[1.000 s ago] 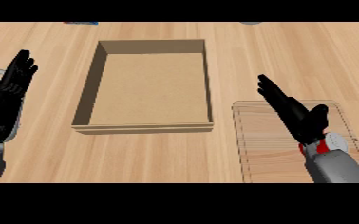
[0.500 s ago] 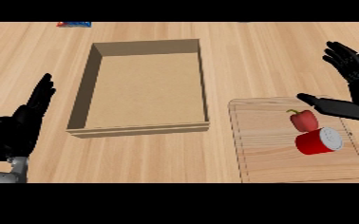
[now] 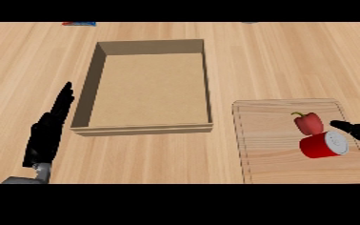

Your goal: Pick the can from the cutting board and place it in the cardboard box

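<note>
A red can (image 3: 324, 145) with a pale lid lies on its side on the wooden cutting board (image 3: 271, 143) at the lower right. A red bell pepper (image 3: 308, 122) stands just behind it on the board. Only a black fingertip of my right hand (image 3: 346, 126) shows at the right edge, beside the can and pepper; I cannot tell how its fingers stand. The cardboard box (image 3: 149, 128) sits left of the board, with nothing inside. My left hand (image 3: 48, 131) rests open left of the box, fingers straight and pointing up.
A small blue and red object (image 3: 79, 24) lies at the far edge of the wooden counter, behind the box to the left. A narrow strip of counter separates the box from the cutting board.
The right hand has pulled back toward the right edge until only a fingertip shows. The can and pepper stand fully uncovered. The left hand stays open.
</note>
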### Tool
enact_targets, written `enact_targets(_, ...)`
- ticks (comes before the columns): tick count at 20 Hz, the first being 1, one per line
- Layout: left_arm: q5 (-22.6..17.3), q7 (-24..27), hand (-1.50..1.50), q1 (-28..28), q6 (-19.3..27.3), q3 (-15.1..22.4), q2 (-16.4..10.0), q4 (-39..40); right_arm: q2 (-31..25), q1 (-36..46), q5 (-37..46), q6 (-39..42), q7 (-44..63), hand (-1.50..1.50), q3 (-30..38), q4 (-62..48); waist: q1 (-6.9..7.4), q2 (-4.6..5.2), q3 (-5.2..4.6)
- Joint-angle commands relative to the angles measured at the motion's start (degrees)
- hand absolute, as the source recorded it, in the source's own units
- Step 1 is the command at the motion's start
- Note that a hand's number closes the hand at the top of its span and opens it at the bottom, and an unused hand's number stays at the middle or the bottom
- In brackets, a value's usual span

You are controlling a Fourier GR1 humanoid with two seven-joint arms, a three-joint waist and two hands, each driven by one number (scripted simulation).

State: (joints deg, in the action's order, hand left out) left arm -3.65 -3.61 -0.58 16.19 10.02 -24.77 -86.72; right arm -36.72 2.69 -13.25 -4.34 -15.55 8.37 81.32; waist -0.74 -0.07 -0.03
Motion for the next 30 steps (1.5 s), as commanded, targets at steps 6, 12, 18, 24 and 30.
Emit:
enact_targets(6,0.1,-2.2,0.0,-0.2,-1.0,-0.7,-1.2,-2.2,-21.7,-5.5,10.9,14.1,8.7,-1.5,-4.4,3.0,0.59,0.0,-0.14)
enact_targets(12,1.4,0.6,0.0,1.5,0.1,1.0,2.4,-0.5,-26.6,-7.6,13.3,23.5,16.5,-1.5,-9.8,8.2,0.78,0.08,-0.07)
enact_targets(18,3.9,1.0,0.0,0.4,0.3,-0.2,3.8,2.0,-23.5,-8.9,13.7,25.9,29.9,-1.5,-10.5,19.8,0.44,0.02,-0.02)
enact_targets(24,3.3,2.8,0.0,-0.6,-4.2,-3.0,4.2,2.7,-15.8,-5.7,21.2,26.5,32.6,-1.5,-11.0,15.5,0.76,0.08,0.02)
enact_targets(30,5.7,-3.9,0.0,2.9,-3.6,-2.8,5.1,-5.7,-11.1,-7.3,26.8,28.6,37.2,-1.5,-11.9,19.5,0.81,0.01,0.02)
